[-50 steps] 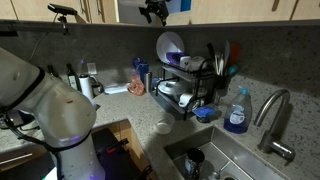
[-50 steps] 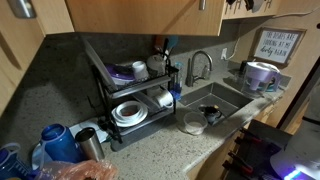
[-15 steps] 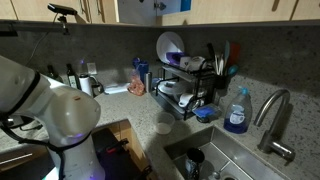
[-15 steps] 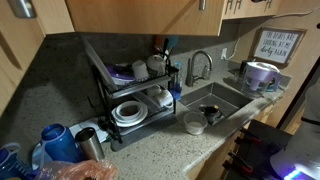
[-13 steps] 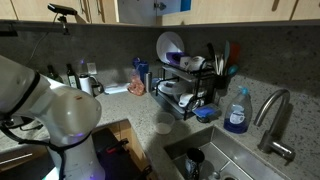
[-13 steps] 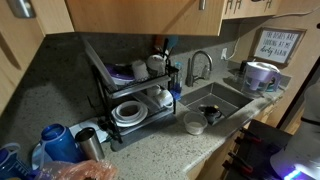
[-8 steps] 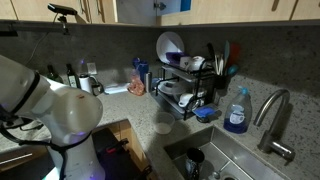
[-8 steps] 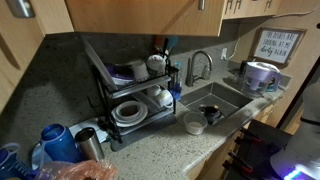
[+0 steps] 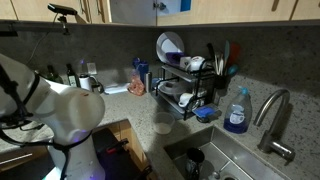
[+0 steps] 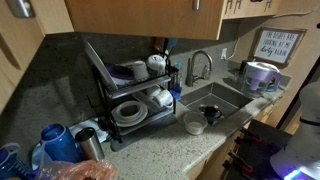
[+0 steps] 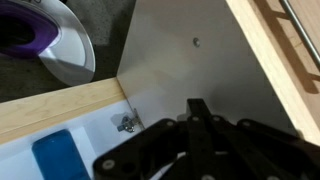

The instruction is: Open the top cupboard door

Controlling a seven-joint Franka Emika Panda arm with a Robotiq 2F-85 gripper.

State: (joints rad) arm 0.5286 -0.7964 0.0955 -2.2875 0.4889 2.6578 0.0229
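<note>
The top cupboard door [image 11: 200,60] already stands swung off its frame. My wrist view shows its white inner face, the hinge [image 11: 125,122] and a blue object [image 11: 55,160] on the shelf inside. My hand [image 11: 200,140] sits just beside that face; it is shut. I judge some swing is left. The dish rack [image 9: 190,85] on the counter [image 9: 118,100] stands well below.

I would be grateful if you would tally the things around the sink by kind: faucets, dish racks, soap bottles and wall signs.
Faucet: 1
Dish rack: 1
Soap bottle: 1
Wall sign: 1
Total: 4
</note>
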